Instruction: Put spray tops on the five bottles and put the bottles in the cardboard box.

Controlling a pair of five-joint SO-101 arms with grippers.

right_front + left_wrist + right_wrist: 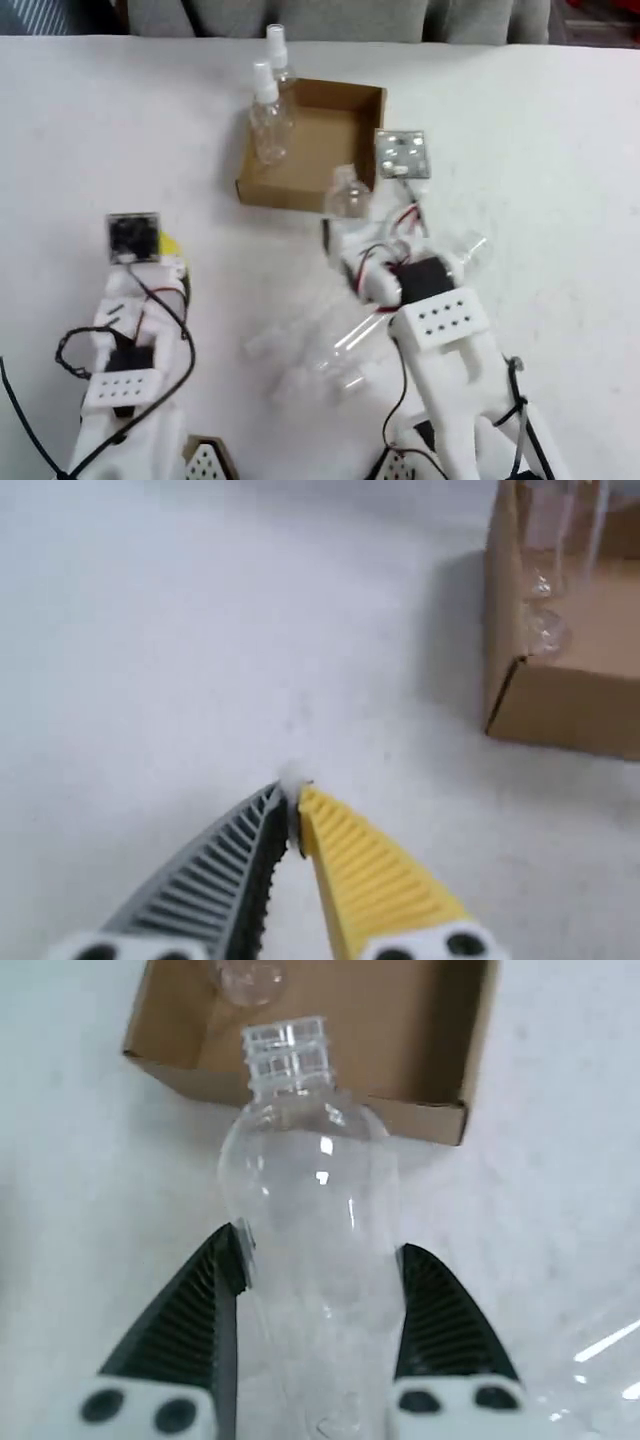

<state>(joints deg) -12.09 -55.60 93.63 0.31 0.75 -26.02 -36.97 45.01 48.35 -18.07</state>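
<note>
The right gripper (322, 1250) was clamped on an uncapped bottle (300, 1150), neck at the near edge of the box (430, 1117); the left gripper (292, 798) sat tips together above the table (150, 630).

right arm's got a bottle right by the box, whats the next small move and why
Probably hold back from the cardboard box and present the neck for capping rather than dropping it in. The bottle held in the right gripper has a bare threaded neck with no spray top, while the two capped bottles standing in the box already wear theirs.
</note>
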